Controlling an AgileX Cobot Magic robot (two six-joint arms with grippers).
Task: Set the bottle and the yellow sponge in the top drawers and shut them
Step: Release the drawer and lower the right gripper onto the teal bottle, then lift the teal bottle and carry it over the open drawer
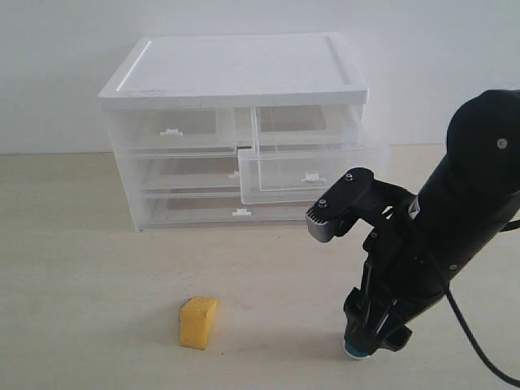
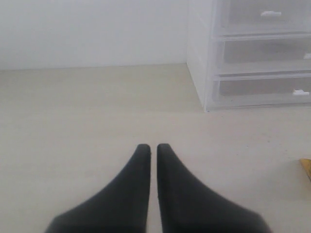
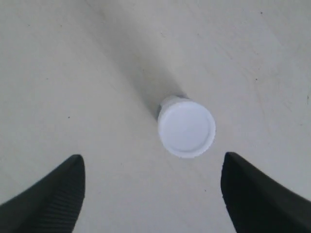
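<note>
Well out in front of the cabinet [image 1: 236, 69], upright on the pale table [image 1: 97, 268]: the bottle [image 3: 186, 127], wide white cap turned straight up at the right wrist camera, only a sliver of teal body showing in the exterior view. Probably light and rigid, smooth hard plastic, so liable to slip or tip under an off-centre squeeze. Best taken across the body just under the cap, pads on opposite sides. Spread wide directly above it, the right gripper [image 3: 153, 162], 2 ribbed fingertips [image 3: 58, 194] well clear of the cap and holding nothing, bottle sitting nearer 1 finger than the other. Judged step: centring and lowering for the grasp, task barely begun. Well apart on the same table, the yellow sponge [image 1: 198, 322], soft foam, easily squashed, untouched. Behind both, under the cabinet's white lid, the right top drawer [image 1: 284, 175] pulled out and ready to receive, the left top drawer [image 1: 171, 130] pushed in. Off to the side, the left gripper [image 2: 153, 148], pinched nearly together with only a thin slit between its fingers, empty, hovering over bare table well away from the cabinet.
</note>
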